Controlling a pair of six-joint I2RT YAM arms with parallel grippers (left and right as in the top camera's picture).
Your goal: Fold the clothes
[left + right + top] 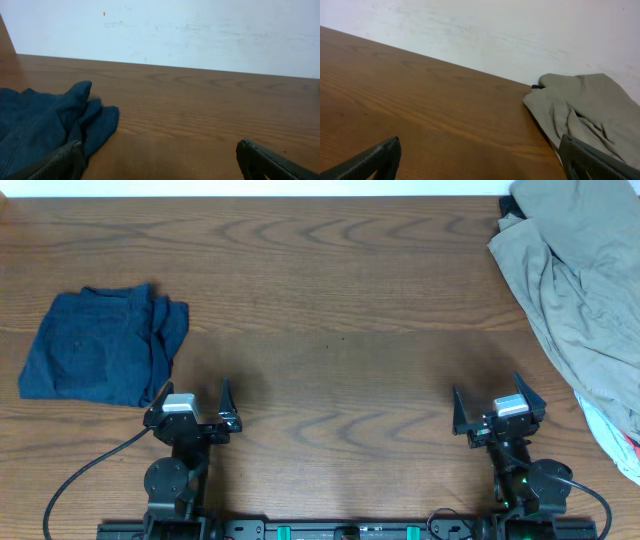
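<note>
A folded dark blue garment [100, 345] lies at the left of the wooden table; it also shows in the left wrist view [45, 125]. A crumpled khaki-grey garment [575, 280] is heaped at the right edge, also in the right wrist view [585, 115]. My left gripper [190, 402] is open and empty, just right of the blue garment's near corner; its fingertips frame bare wood [160, 162]. My right gripper [497, 408] is open and empty near the front edge, left of the khaki heap; its fingertips also frame bare wood [480, 160].
A light patterned cloth with a red patch [620, 442] pokes out under the khaki heap at the right edge. A white wall [175, 30] rises behind the table's far edge.
</note>
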